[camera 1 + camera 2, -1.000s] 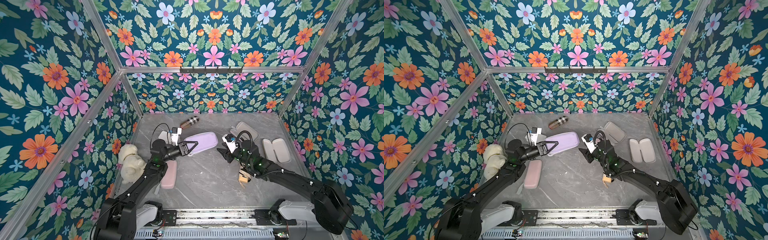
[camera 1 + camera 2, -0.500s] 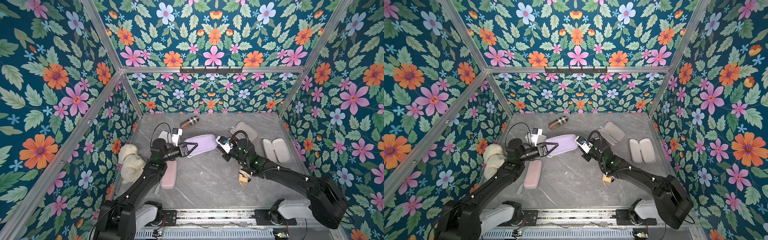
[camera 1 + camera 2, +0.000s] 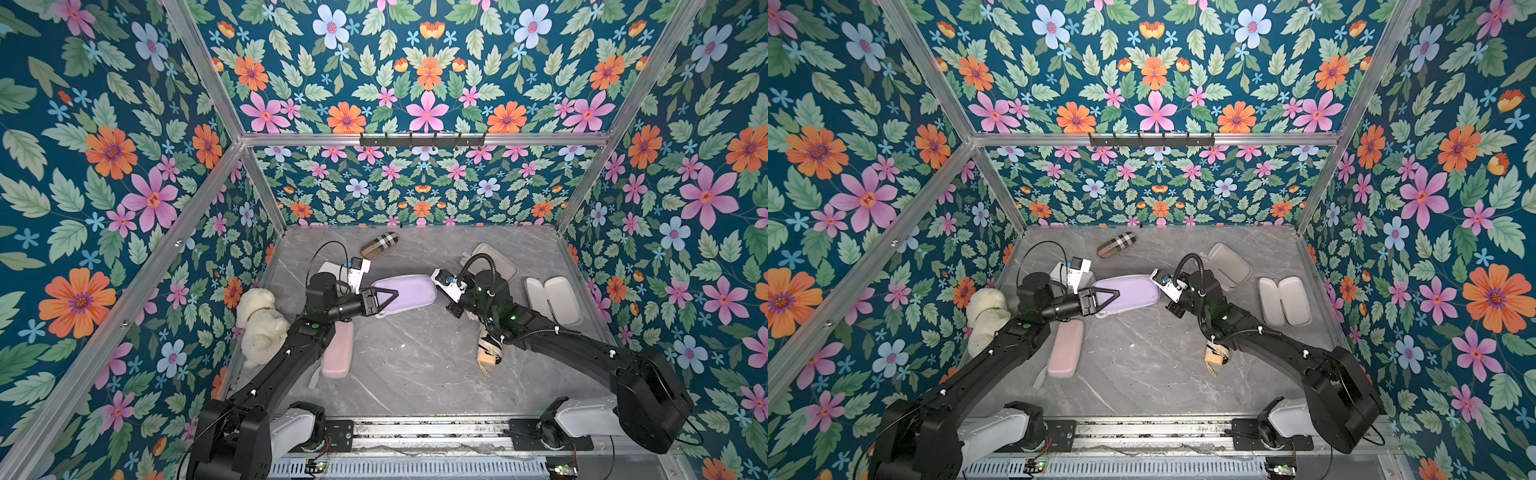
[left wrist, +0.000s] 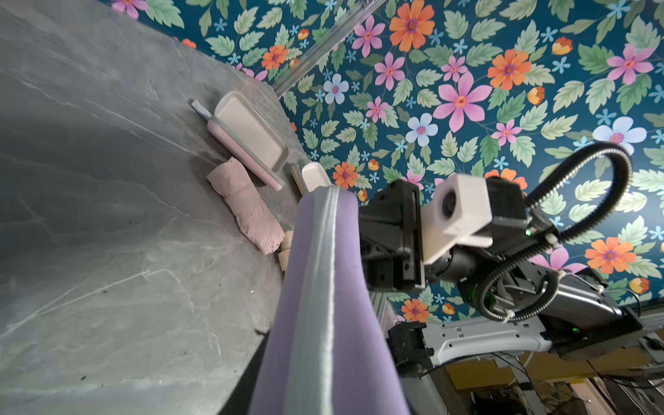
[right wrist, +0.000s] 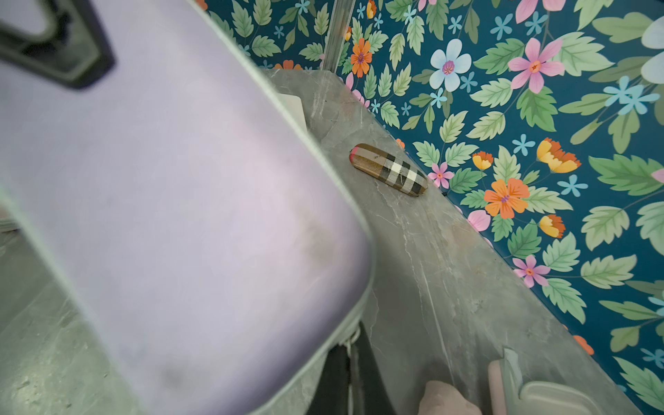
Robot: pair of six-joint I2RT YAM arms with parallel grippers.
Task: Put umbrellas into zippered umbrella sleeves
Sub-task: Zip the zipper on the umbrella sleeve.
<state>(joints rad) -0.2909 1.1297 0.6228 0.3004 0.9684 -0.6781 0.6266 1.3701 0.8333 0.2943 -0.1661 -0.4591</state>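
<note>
Currently the closed lavender case (image 3: 409, 291), a smooth hard shell with a grey zip seam, is clamped at one end by the left gripper (image 3: 384, 297); the right gripper (image 3: 448, 302) is pinched fully together at the other end. The open pink case (image 3: 494, 262) at the back and the spread-open case (image 3: 552, 299) by the right wall both show bare grey-beige insides. The left wrist view shows the soft pink umbrella (image 4: 244, 204) whole, just beside the open pink case; in both top views the right arm (image 3: 582, 353) covers most of it.

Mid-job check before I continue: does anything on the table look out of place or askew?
Nothing spilled or damaged. The cream umbrella lies under the right arm, partly hidden, so it could get swept. The lavender sleeve is tilted, held by the left gripper, right gripper shut at its other end.
</note>
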